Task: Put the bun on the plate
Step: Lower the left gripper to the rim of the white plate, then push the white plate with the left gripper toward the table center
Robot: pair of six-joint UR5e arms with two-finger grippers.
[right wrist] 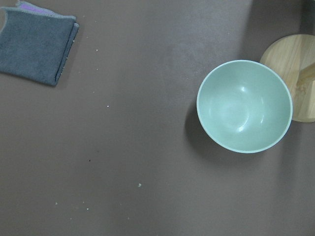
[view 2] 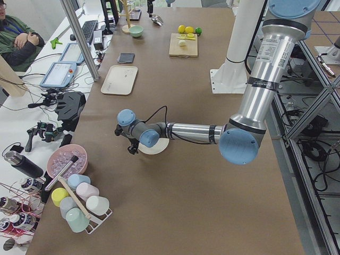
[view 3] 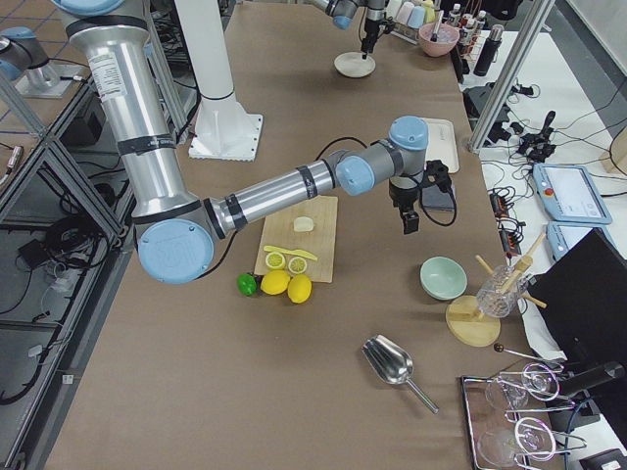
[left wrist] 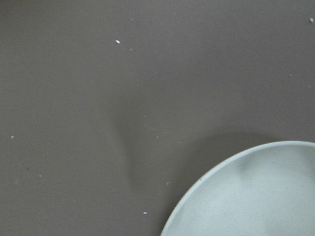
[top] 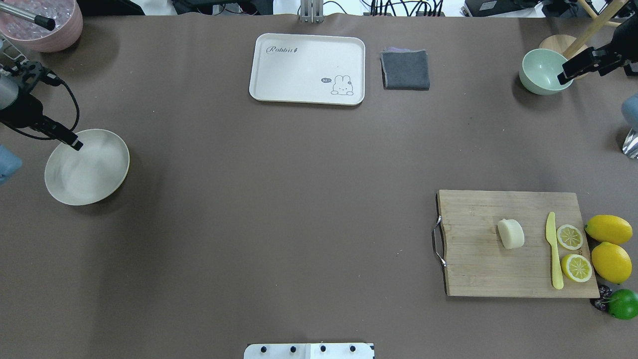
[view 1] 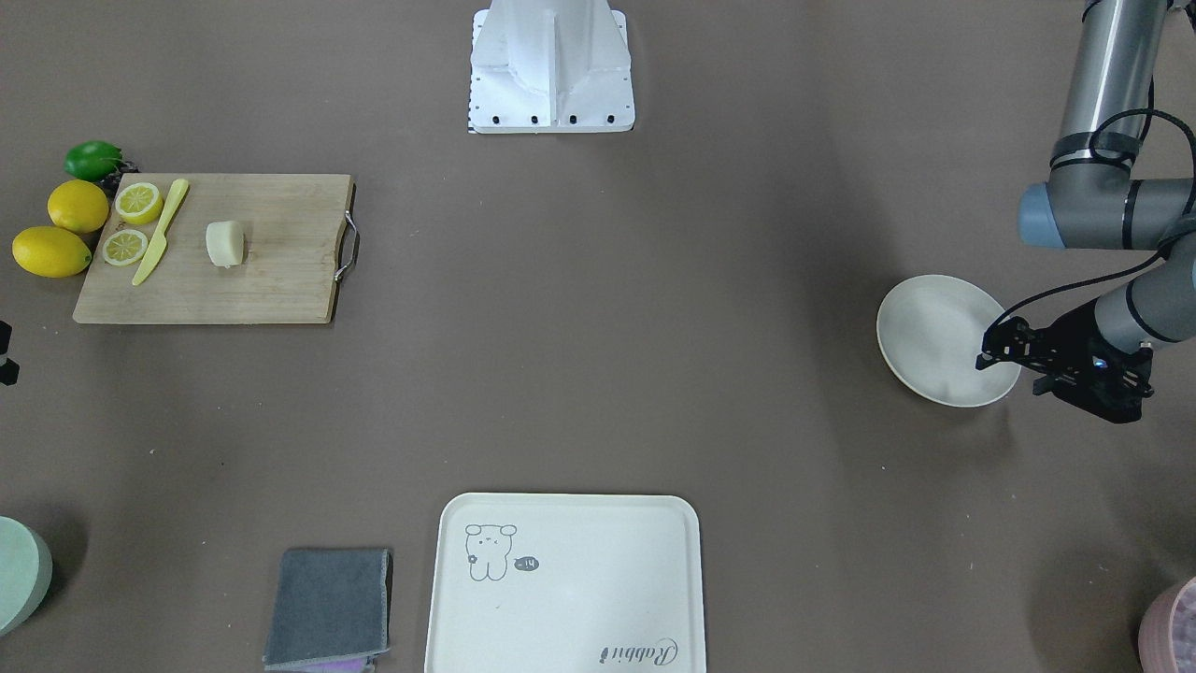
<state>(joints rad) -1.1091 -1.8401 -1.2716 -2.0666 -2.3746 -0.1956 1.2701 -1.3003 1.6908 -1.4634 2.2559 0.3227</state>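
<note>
The bun (top: 511,234), a pale cream lump, lies on the wooden cutting board (top: 478,269) on the right side of the overhead view; the front-facing view has the bun (view 1: 225,244) at its left. Far across the table sits the off-white plate (top: 87,167), with nothing on it. My left gripper (top: 77,145) hangs over the plate's (view 1: 939,336) rim, fingers wide apart and holding nothing. My right gripper (top: 560,80) hovers beside a pale green bowl (top: 543,72), well behind the board, also open and holding nothing. Neither wrist view shows fingers; the left one catches the plate's (left wrist: 256,196) edge.
A yellow knife (top: 553,254) and two lemon halves (top: 569,237) share the board, with whole lemons (top: 608,229) and a lime (top: 623,303) beside it. A cream tray (top: 306,67) and a grey cloth (top: 405,70) lie at the far side. A pink bowl (top: 45,25) is far left.
</note>
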